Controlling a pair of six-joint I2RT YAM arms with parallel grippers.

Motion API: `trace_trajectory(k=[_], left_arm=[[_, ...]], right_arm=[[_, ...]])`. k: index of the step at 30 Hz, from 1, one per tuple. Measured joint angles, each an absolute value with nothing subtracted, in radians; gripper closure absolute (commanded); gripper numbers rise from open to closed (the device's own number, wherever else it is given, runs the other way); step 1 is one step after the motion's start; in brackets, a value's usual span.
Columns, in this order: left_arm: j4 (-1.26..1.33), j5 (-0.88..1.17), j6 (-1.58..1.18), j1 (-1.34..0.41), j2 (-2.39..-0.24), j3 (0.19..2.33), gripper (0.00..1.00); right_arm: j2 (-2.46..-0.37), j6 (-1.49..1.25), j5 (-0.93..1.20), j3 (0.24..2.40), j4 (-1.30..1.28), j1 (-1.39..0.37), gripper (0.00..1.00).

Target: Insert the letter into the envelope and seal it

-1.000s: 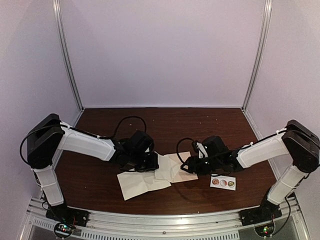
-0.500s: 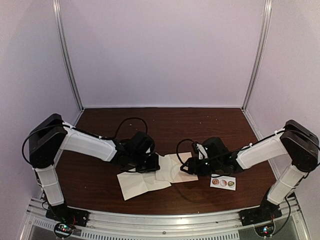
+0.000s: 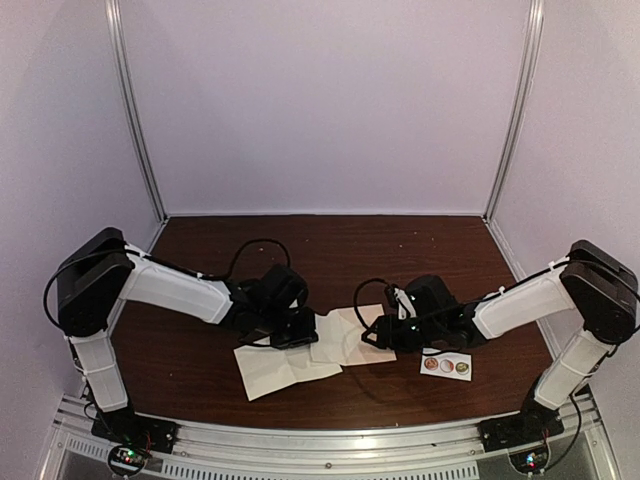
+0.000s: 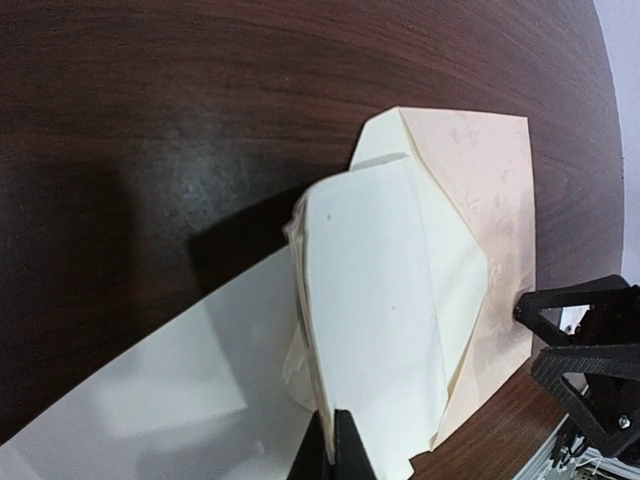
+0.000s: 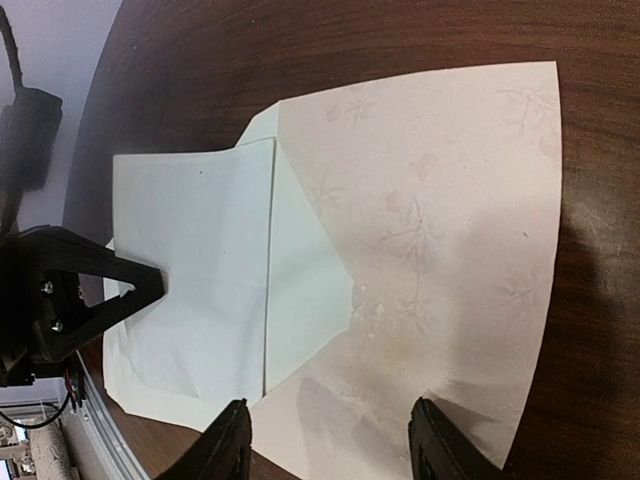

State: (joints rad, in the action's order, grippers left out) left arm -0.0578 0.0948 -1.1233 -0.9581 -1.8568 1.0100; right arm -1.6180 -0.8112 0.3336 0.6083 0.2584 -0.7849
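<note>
The envelope [image 3: 368, 335] lies in the middle of the table [image 3: 350, 250], between the two grippers. Its long axis runs near to far, a little askew, and its open flap points left.

The folded letter [image 3: 326, 340] lies over that flap, and the left gripper [image 3: 300, 330] has its fingers clamped on the letter's left end. In the left wrist view the letter [image 4: 375, 300] rises off the wood from that pinch at the left gripper [image 4: 335, 445]. The tan envelope [image 4: 495, 200] lies beyond it, and a larger white sheet [image 4: 150, 395] lies underneath.

The right wrist view shows a faint flower print on the envelope [image 5: 440, 220]. There the letter [image 5: 195, 270] has its straight right edge short of the V-shaped mouth, on the flap rather than in the pocket. The right gripper [image 5: 335, 450] holds its fingers apart over the envelope's near part, gripping nothing; I cannot tell whether they touch the paper.

Only the overhead view shows a sticker strip [image 3: 446, 365] with three round stickers, near and to the right of the right gripper [image 3: 372, 335]. It also shows the larger sheet [image 3: 272, 370] spreading toward the near left.
</note>
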Motion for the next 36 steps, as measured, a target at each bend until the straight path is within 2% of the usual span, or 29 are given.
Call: trace_trajectory(k=[36], left_arm=[[-0.105,0.21,-1.103,-0.936,-1.951,1.141,1.0]], right_arm=[[-1.618,-0.789,0.327,0.582,0.315,-0.796,0.44]])
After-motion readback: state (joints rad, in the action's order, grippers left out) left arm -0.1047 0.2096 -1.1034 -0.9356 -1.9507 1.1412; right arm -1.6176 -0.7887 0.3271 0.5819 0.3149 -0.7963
